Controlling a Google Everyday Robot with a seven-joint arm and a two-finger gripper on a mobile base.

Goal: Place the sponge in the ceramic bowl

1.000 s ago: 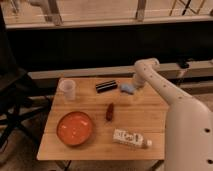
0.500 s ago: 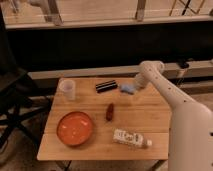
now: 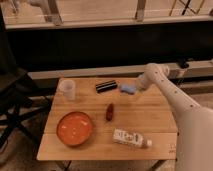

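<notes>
The wooden desk (image 3: 156,118) has a dark chair (image 3: 14,100) off its left edge, and a pale ledge (image 3: 90,73) runs along behind its far edge. The robot's arm (image 3: 172,95) reaches in over the right edge. The sponge (image 3: 127,89) lies on the far right part of the desk, close to the far edge. Its long axis runs roughly left to right, along that edge. The claw (image 3: 135,88) is at the sponge's right end, right against it. Whether the claw is apart or clamped on the sponge cannot be told.

Just left of the sponge lies a black bar (image 3: 106,86), set slightly askew. Further left, at the far left corner, stands a translucent white cup (image 3: 67,89). The ceramic bowl (image 3: 75,128) sits at the near left, well apart from the sponge. Between the sponge and the bowl, near the middle of the desk, lies a small dark red thing (image 3: 109,112), its length running near to far. A white bottle (image 3: 131,138) lies on its side by the near edge, right of the bowl. Bare wood shows right of the red thing, between the sponge and the bottle.
</notes>
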